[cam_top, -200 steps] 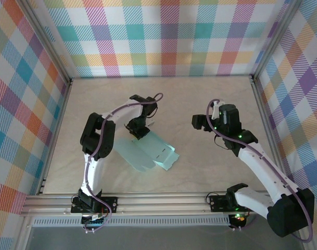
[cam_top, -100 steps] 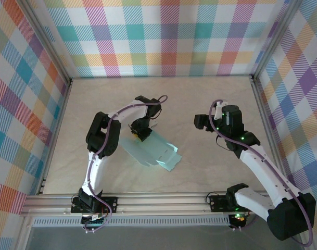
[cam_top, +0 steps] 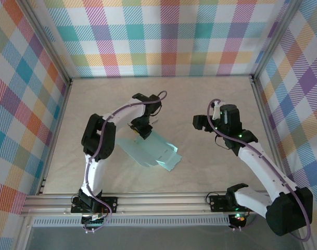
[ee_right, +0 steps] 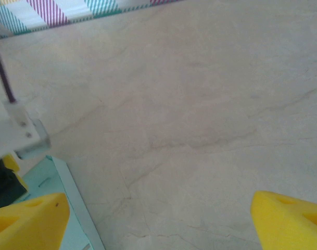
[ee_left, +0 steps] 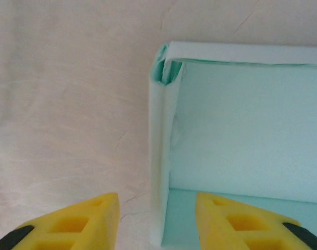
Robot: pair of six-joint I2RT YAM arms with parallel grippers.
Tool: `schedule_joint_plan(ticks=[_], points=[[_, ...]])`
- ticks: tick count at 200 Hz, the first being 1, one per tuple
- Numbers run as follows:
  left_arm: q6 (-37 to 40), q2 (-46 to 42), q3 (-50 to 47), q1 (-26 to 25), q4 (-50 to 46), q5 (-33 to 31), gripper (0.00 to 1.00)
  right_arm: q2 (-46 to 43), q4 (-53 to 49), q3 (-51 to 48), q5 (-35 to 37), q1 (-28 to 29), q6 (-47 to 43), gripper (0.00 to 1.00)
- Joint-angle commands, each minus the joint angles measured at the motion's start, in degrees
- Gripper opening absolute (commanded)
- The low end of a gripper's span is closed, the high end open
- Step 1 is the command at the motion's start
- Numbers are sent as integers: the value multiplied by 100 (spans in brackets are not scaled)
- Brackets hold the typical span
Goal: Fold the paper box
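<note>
Left of centre, an upright wall of the paper box (cam_top: 150, 148) is framed between the spread left jaws. The right jaws, likewise spread, are farther off.

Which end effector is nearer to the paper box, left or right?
Left. The left end effector is at the paper box, open around its raised wall; the right end effector hangs apart to its right.

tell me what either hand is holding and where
Nothing is held: the left hand is open astride a wall of the paper box, the right hand open.
</note>
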Motion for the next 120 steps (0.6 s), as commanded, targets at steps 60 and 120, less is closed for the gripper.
schedule_joint_plan(ticks=[60, 120], points=[[-1120, -2760, -995, 99, 1775, -763, 97, 982, 445, 276, -958, 8, -637, 89], [-3138, -5492, -3282, 1556, 2191, -703, 100, 2330, 577, 1039, -1090, 571, -1611, 91]])
